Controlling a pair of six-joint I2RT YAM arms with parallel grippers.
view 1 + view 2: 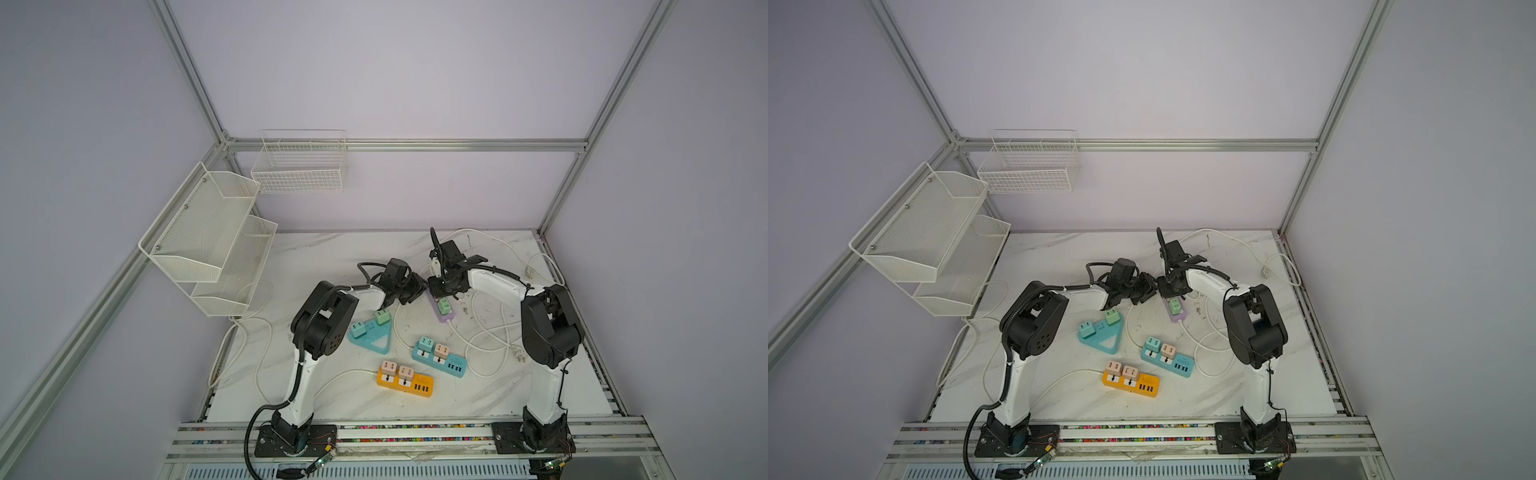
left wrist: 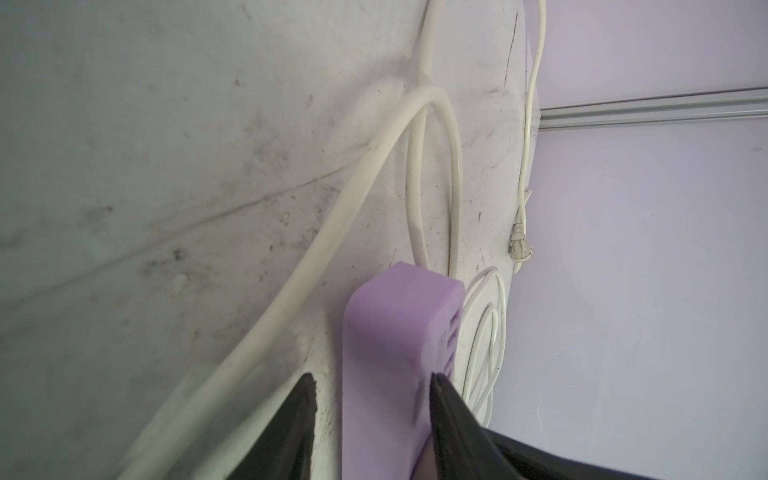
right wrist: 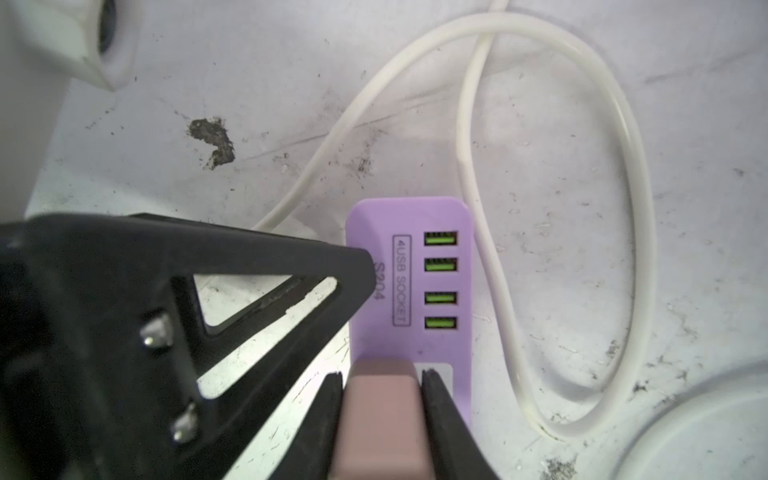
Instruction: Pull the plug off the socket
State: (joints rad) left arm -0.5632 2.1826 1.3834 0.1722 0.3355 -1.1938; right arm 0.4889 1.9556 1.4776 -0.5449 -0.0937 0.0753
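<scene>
Only the right wrist view shows us the pink plug (image 3: 380, 419): smooth, rounded, seated on the purple power strip (image 3: 374, 328) beside four green ports (image 3: 440, 264), right gripper (image 3: 382, 376) clamped on it. Both top views hide it. Left gripper (image 2: 372, 376) straddles the strip, jaws parted.

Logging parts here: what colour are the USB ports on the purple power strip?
Bright green USB ports on the purple power strip, clearest in the right wrist view.

A robotics laboratory test cell is indicated: a marbled tabletop (image 1: 332, 257) is enclosed by an aluminium extrusion frame (image 1: 415, 145) and plain lilac panels (image 1: 415, 75), and the left arm (image 1: 305, 374) and right arm (image 1: 544, 386) are bolted to a slotted rail (image 1: 415, 434).
</scene>
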